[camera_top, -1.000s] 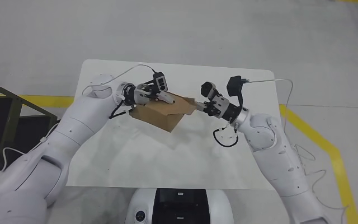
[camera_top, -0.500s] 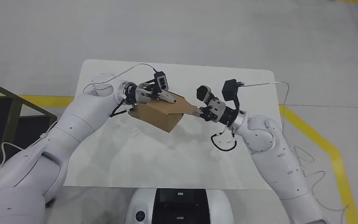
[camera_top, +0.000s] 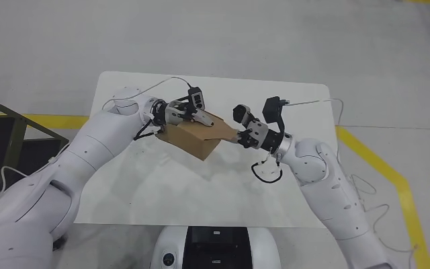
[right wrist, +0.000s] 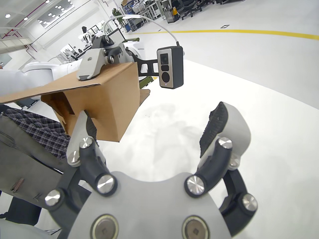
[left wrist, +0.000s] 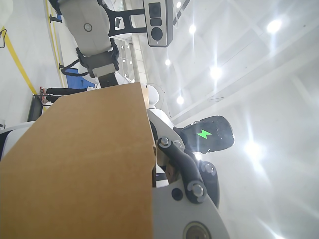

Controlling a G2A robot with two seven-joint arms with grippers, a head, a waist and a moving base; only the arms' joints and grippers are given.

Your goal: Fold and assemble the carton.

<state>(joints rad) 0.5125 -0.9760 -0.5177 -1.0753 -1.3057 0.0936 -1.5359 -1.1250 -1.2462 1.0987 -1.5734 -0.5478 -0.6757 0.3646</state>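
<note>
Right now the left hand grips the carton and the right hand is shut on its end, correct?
No. The right hand is open, not shut: the right wrist view shows its fingers spread, one touching the carton at its end. The left hand does grip the carton.

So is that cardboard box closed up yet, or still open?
Still open. In the right wrist view, the near end of the carton gapes hollow, and a flap sticks out flat, not folded in.
</note>
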